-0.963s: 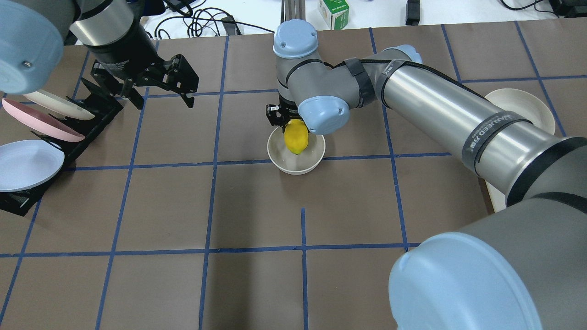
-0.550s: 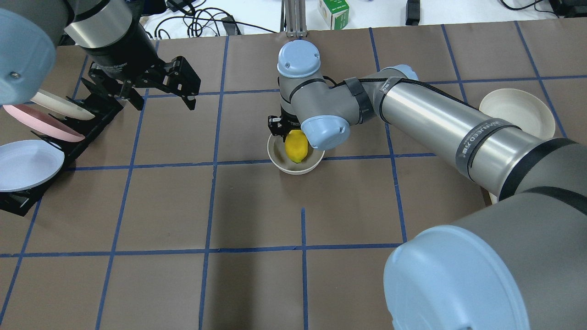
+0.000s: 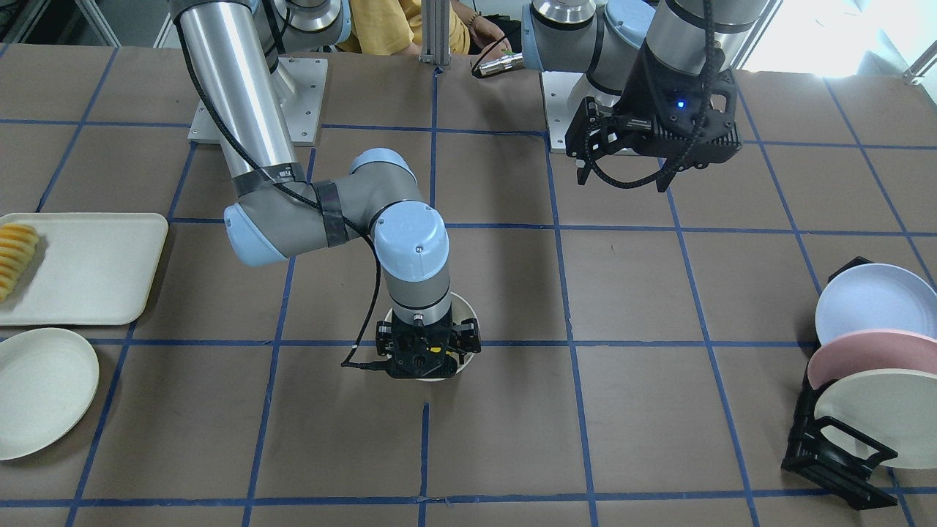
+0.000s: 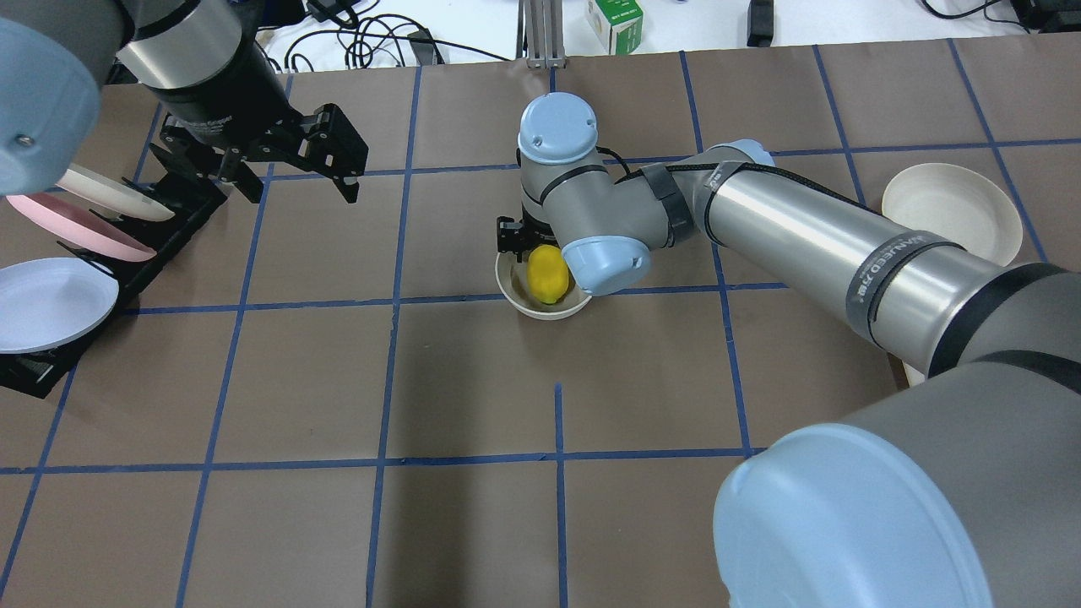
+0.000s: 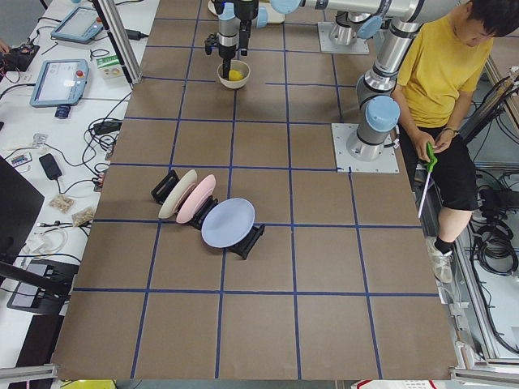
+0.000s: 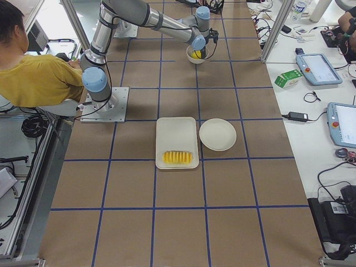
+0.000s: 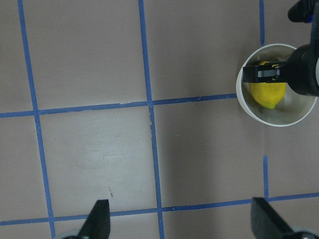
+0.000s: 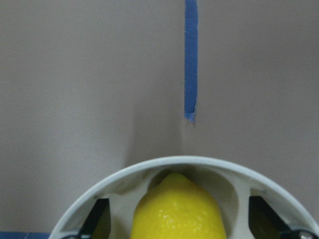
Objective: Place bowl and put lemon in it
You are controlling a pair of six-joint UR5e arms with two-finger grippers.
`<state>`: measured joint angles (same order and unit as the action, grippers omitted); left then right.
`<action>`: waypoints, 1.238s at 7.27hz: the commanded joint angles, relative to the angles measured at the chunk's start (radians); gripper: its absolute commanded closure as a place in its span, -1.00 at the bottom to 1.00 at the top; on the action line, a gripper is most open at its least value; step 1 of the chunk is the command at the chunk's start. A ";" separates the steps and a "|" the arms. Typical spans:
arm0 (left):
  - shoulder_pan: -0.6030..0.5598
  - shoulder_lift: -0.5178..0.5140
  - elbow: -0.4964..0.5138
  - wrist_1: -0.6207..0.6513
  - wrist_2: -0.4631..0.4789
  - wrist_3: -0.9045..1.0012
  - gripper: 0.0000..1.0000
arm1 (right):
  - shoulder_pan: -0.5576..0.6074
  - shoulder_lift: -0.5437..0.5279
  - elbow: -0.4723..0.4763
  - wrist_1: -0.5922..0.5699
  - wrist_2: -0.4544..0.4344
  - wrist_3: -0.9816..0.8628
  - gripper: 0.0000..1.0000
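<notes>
The off-white bowl (image 4: 540,312) stands on the table's middle; it also shows in the front view (image 3: 468,307) and the left wrist view (image 7: 279,122). The yellow lemon (image 4: 547,273) lies inside it, also seen in the left wrist view (image 7: 269,97) and the right wrist view (image 8: 174,214). My right gripper (image 3: 428,359) is down in the bowl. Its fingers (image 8: 99,214) stand wide on both sides of the lemon with a gap to it, so it is open. My left gripper (image 4: 300,190) hangs open and empty over the far left of the table.
A black rack (image 4: 59,253) with blue, pink and cream plates stands at the left edge. A flat off-white plate (image 4: 950,211) lies at the right. A cream tray (image 3: 80,267) holds a ridged bread roll. A green box (image 4: 615,24) stands beyond the table.
My right arm has come down and the lemon has gone from above the bowl to inside it. The left arm has barely moved.
</notes>
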<state>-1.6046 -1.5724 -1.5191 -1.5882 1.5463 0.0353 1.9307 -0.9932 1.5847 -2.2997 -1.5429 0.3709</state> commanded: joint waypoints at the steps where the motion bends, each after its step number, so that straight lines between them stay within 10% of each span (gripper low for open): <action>1: 0.000 0.002 -0.003 -0.001 -0.002 0.002 -1.00 | -0.034 -0.108 -0.009 0.148 -0.003 -0.010 -1.00; 9: 0.003 0.011 -0.013 0.004 -0.008 0.005 -1.00 | -0.423 -0.594 0.001 0.779 0.006 -0.334 -1.00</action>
<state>-1.6015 -1.5610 -1.5324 -1.5846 1.5393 0.0399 1.5209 -1.5339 1.5820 -1.5962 -1.5409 0.0488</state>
